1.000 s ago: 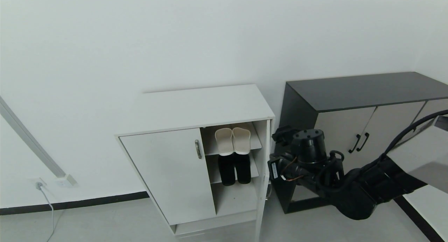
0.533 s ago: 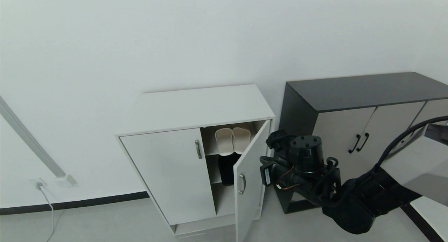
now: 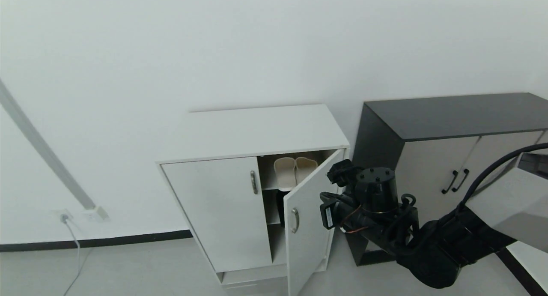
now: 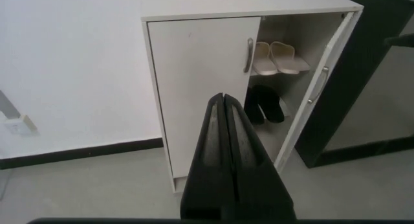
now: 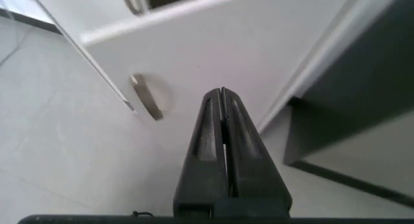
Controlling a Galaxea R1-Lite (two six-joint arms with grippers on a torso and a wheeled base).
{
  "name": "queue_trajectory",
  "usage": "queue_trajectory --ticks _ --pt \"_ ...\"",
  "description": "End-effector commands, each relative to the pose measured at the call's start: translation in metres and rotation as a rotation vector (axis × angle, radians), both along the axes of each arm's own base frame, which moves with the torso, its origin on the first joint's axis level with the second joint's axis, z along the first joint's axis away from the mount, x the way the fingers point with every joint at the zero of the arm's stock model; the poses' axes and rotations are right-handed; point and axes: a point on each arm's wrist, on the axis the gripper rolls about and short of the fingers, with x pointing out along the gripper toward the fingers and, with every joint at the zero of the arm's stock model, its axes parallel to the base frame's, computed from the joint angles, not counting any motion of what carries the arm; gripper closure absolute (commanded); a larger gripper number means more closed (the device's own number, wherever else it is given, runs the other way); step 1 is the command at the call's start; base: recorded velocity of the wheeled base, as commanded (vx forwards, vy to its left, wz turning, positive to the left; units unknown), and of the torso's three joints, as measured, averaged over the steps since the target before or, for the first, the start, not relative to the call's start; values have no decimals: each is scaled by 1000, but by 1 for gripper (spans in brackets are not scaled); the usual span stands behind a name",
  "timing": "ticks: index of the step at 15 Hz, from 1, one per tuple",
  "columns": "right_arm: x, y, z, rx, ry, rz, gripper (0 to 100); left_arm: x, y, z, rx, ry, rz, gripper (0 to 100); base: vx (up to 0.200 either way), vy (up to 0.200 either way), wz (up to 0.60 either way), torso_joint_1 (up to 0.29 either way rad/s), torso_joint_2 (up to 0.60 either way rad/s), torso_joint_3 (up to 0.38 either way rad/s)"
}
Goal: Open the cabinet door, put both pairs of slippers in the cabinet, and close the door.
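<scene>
The white cabinet (image 3: 257, 133) stands against the wall, its left door (image 3: 218, 210) closed. Its right door (image 3: 310, 227) hangs about half way swung in, handle (image 3: 294, 220) facing out. Beige slippers (image 3: 295, 169) lie on the top shelf. The black slippers (image 4: 265, 104) sit on the shelf below, half hidden by the door in the head view. My right gripper (image 3: 339, 172) is shut with its tip at the door's outer face (image 5: 259, 49), beside the handle (image 5: 147, 100). My left gripper (image 4: 224, 100) is shut, holds nothing, and hangs well in front of the cabinet.
A dark sideboard (image 3: 454, 116) with grey doors stands close to the right of the cabinet, and my right arm occupies the gap before it. A wall socket with a cable (image 3: 64, 218) is at the lower left. Grey floor lies in front.
The right door has swung from fully open to about half shut, with my right gripper following behind it. The head camera has shifted a little, moving the whole scene rightward.
</scene>
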Motion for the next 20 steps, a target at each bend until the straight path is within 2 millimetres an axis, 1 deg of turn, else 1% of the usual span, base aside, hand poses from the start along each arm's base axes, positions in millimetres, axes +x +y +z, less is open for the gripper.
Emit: queue_trajectory --ticks 1,2,7,10,13,20 --pt "-1 1 -3 -6 6 3 100 0 0 0 0 0 1 100 0 0 600 22 12 2" --pt "0 1 -5 -8 9 3 100 0 0 0 0 0 1 100 0 0 600 7 7 7" --pt "1 -1 -2 2 -36 -2 100 0 0 0 0 0 1 100 0 0 0 0 0 0" --pt "-1 -3 4 2 -53 -20 100 0 0 0 0 0 1 100 0 0 0 0 0 0" --pt "-4 -5 -1 -17 -39 -20 100 0 0 0 0 0 1 100 0 0 0 0 0 0" --pt "-5 -5 -3 -23 -34 -17 100 0 0 0 1 0 1 100 0 0 0 0 0 0"
